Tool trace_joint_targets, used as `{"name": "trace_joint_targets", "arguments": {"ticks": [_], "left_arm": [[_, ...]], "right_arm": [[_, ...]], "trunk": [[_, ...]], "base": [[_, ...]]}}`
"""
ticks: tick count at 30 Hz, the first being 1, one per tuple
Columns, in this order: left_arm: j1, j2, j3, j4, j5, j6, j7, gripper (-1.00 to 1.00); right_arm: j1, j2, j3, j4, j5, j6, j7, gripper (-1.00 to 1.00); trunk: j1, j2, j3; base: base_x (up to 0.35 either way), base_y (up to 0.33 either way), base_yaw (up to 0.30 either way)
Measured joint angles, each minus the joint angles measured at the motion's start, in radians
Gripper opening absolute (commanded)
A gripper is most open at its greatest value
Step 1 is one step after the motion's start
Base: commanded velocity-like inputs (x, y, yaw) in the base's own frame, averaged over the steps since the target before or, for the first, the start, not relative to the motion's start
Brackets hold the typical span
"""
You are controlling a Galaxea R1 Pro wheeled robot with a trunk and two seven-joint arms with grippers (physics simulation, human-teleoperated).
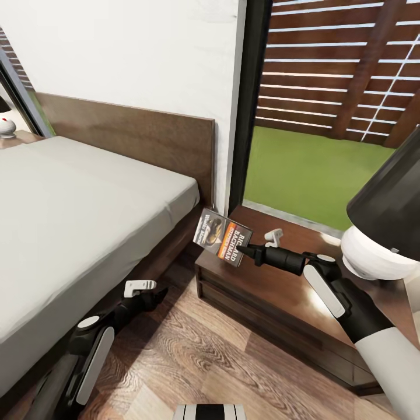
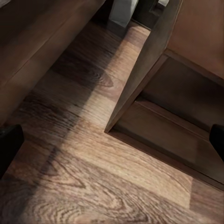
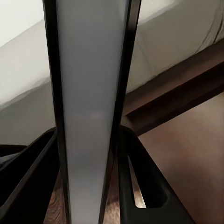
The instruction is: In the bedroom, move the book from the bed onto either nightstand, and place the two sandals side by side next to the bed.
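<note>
My right gripper (image 1: 242, 249) is shut on the book (image 1: 221, 236), a thin paperback with an orange band, held tilted just above the left corner of the dark nightstand (image 1: 280, 291). In the right wrist view the book (image 3: 88, 116) appears edge-on between the black fingers (image 3: 140, 186). To the left lies the bed (image 1: 76, 204) with its pale mattress and brown headboard (image 1: 134, 134). My left gripper (image 1: 140, 287) hangs low over the wood floor beside the bed frame, open and holding nothing; its dark fingertips (image 2: 9, 144) stand wide apart. The sandals are out of view.
A lamp (image 1: 385, 233) with a black shade and white base stands on the nightstand's right part. Behind the nightstand, tall black-framed glass (image 1: 326, 116) shows lawn and fence. A second nightstand (image 1: 23, 137) sits beyond the bed. Wood floor (image 2: 84, 177) runs between bed frame and nightstand (image 2: 186, 93).
</note>
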Motion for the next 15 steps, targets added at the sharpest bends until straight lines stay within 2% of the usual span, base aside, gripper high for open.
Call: {"name": "trace_joint_targets", "arguments": {"ticks": [5,11,15], "left_arm": [[0.0,0.0,0.0,0.0,0.0,0.0,0.0,1.0],[0.0,0.0,0.0,0.0,0.0,0.0,0.001,1.0],[0.0,0.0,0.0,0.001,0.0,0.0,0.001,1.0]], "right_arm": [[0.0,0.0,0.002,-0.002,0.0,0.0,0.0,-1.0],[0.0,0.0,0.003,-0.002,0.001,0.0,0.0,-1.0],[0.0,0.0,0.002,-0.002,-0.001,0.0,0.0,-1.0]], "trunk": [[0.0,0.0,0.0],[0.0,0.0,0.0],[0.0,0.0,0.0]], "base": [[0.0,0.0,0.01],[0.0,0.0,0.133],[0.0,0.0,0.03]]}}
